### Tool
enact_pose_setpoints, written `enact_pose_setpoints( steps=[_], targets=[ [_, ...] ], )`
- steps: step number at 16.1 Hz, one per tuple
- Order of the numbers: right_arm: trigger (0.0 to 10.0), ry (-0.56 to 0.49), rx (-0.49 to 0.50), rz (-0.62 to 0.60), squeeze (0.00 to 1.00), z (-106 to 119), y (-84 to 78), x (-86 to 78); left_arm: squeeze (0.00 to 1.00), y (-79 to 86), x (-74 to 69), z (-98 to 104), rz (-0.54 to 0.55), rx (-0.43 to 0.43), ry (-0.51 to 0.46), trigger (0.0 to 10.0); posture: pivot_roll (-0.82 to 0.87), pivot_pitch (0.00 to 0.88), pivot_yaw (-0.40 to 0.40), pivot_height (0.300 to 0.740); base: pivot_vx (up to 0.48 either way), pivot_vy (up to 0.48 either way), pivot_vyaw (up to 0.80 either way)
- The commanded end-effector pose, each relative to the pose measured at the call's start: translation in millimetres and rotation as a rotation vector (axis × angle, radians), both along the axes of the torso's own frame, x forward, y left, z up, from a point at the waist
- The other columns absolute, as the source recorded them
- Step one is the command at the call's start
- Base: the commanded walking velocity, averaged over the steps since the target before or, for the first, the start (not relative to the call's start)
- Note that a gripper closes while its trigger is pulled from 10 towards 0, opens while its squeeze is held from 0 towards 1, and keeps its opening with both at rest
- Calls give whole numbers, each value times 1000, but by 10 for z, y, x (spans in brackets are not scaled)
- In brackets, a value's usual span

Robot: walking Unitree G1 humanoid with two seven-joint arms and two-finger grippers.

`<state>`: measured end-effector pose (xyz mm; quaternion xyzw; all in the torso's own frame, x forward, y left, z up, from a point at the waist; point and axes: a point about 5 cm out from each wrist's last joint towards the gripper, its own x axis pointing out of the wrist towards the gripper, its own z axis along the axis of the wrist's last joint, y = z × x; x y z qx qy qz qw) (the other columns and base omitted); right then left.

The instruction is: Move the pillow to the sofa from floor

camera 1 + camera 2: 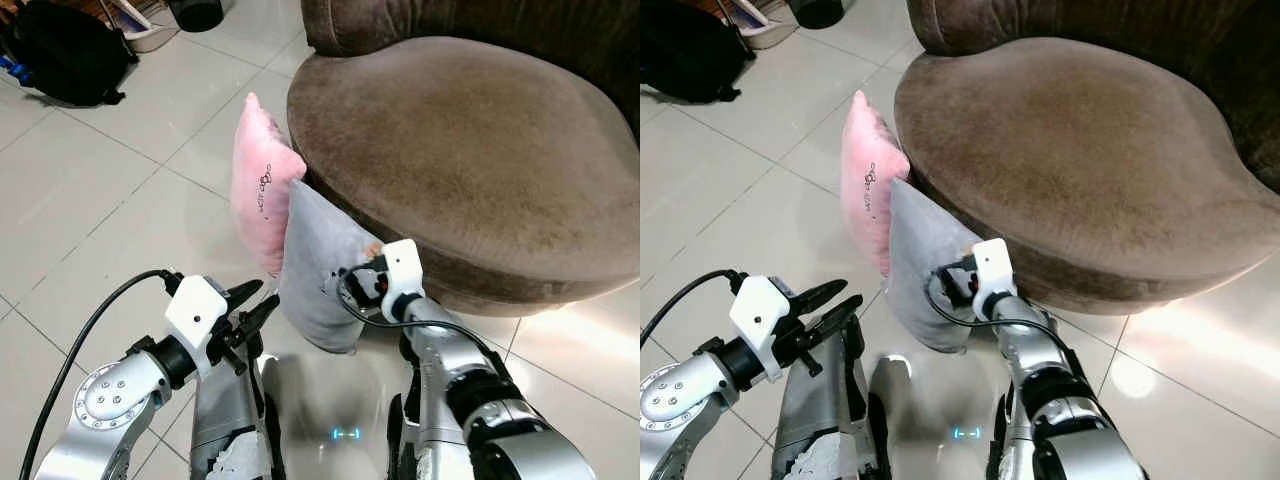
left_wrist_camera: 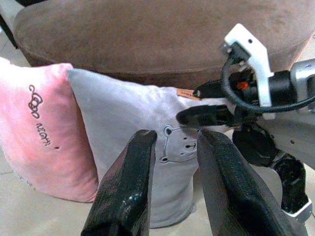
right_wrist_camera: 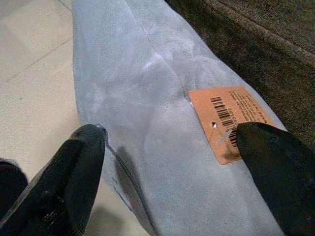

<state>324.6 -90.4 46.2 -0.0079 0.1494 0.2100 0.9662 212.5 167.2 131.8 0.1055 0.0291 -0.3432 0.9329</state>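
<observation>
Two pillows stand on the floor (image 1: pixel 90 200) against the sofa (image 1: pixel 470 150): the grey pillow (image 1: pixel 320 270) sits between the spread fingers of the right gripper (image 3: pixel 167 147), the pink pillow (image 1: pixel 262 185) just beyond. Left gripper (image 2: pixel 172 182), slightly parted, hovers nearby. Pinching only soft fabric or the tag (image 3: pixel 229 120) could let it slip

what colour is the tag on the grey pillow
Orange, with a black barcode; the tag on the grey pillow shows best in the right wrist view.
</observation>
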Motion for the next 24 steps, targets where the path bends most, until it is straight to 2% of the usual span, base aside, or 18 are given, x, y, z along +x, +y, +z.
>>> enact_pose_setpoints(
  steps=[1,4,7,9,13,24],
  targets=[
    [10000,31,-45,10,0,-102,61,-66,0,25,-33,9,-8,13,13,10000,167,285,79,480,0,0,0],
    [10000,33,-93,-34,0,-129,43,-60,0,36,-23,27,0,17,10,10000,167,283,80,480,0,0,0],
    [10000,47,-123,3,0,-164,68,-81,0,23,-21,48,-2,18,9,10000,167,278,77,480,0,0,0],
    [0,28,-161,15,0,-167,99,-86,0,17,-18,81,2,23,0,10000,170,274,78,480,0,0,0],
    [0,-6,-219,9,0,-159,134,-82,0,19,-24,81,7,30,-3,10000,173,269,79,480,0,0,0],
    [0,-17,-208,29,0,-165,212,-107,0,82,29,-52,16,42,17,10000,178,267,85,480,0,0,0]
  ],
)
